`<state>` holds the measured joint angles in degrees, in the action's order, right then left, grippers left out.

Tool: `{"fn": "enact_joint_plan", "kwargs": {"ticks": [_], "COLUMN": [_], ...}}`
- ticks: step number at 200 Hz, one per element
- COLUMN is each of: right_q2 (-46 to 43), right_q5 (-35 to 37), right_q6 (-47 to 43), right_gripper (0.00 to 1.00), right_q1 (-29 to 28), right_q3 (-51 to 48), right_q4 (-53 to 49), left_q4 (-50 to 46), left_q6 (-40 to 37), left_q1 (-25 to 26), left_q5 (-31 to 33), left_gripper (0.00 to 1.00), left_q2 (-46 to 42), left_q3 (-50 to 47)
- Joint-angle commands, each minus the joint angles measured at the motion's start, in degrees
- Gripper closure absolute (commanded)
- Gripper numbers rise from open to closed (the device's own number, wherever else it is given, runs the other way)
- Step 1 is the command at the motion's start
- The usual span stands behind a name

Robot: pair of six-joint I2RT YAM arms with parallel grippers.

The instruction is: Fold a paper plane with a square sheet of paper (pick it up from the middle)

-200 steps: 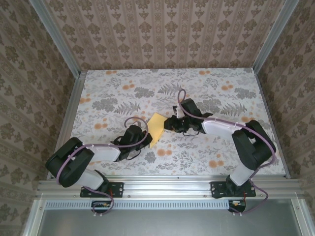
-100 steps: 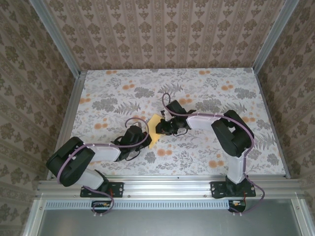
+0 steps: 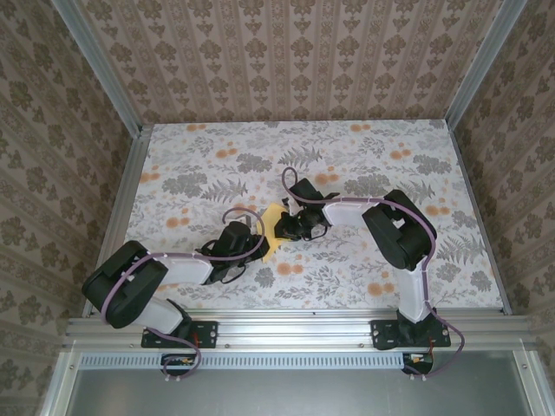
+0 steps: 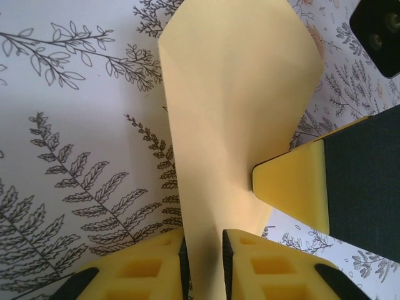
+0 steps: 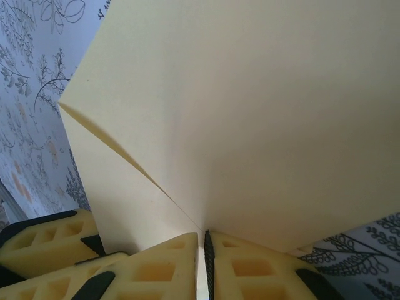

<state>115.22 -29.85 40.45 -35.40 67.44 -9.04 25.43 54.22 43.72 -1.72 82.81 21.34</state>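
The yellow sheet of paper [image 3: 272,232] lies near the middle of the flower-printed table [image 3: 364,147], partly folded, with one flap lifted and creased. We see it caught between both grippers. The right gripper [image 5: 204,269] is pinched tight on its edge, with barely a slit between the pads. The left gripper [image 4: 205,265] has its jaws slightly parted, and the paper runs loosely through the gap. The two sets of fingers sit just beside each other. The left arm [image 3: 173,269] lies low, reaching right from its base. The right arm [image 3: 395,230] is bent sharply at the elbow, its forearm pointing left to the sheet.
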Motion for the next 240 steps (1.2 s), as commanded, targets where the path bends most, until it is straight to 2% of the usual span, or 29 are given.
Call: {"fn": "enact_joint_plan", "kwargs": {"ticks": [1,75,118,198,240], "right_q2": [1.49,1.6,0.75,-2.47,-8.19], "right_q5": [3.94,4.01,3.3,2.83,-0.18], "right_q6": [-0.04,1.64,4.16,7.13,9.12], "right_gripper": [0.85,0.86,0.86,0.85,0.79], "right_q1": [0.68,1.25,1.91,3.52,5.51], "right_q3": [0.15,-0.38,-0.94,-2.26,-5.51], "right_q4": [-3.84,-4.07,-3.42,-2.95,3.59], "left_q4": [2.07,-1.86,-4.46,-4.98,-8.75], "left_q6": [-3.21,-7.71,-16.28,-27.1,-31.47], "left_q1": [-0.32,1.26,3.87,5.99,6.55], "left_q5": [-1.0,-0.5,1.21,4.64,5.1], "left_gripper": [0.75,0.81,0.81,0.96,1.0], "left_q2": [-2.05,-1.89,-1.04,3.52,6.9], "left_q3": [-1.71,-1.7,-0.34,2.55,6.04]}}
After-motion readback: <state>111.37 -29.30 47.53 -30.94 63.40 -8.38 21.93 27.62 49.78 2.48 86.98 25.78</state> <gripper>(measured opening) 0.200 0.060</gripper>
